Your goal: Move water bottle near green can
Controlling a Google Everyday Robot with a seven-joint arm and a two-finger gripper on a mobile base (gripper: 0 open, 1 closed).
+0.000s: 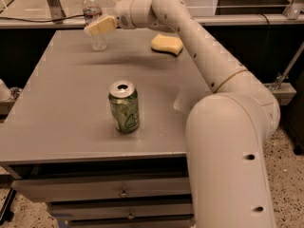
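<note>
The water bottle (pixel 91 9) is clear with a white cap and stands upright at the far left of the grey table (pixel 57 108). My gripper (pixel 99 26) reaches in from the right at the bottle's mid-height, and its pale tip overlaps the front of the bottle. The green can (pixel 124 107) has a silver top and stands upright in the middle of the table, nearer the front edge and well apart from the bottle.
A yellow sponge (pixel 167 43) lies at the far right of the table, under my arm. My arm's large white body (pixel 228 156) stands by the table's right front corner. Drawers (pixel 109 191) sit below the tabletop. A rail (pixel 228 19) runs behind the table.
</note>
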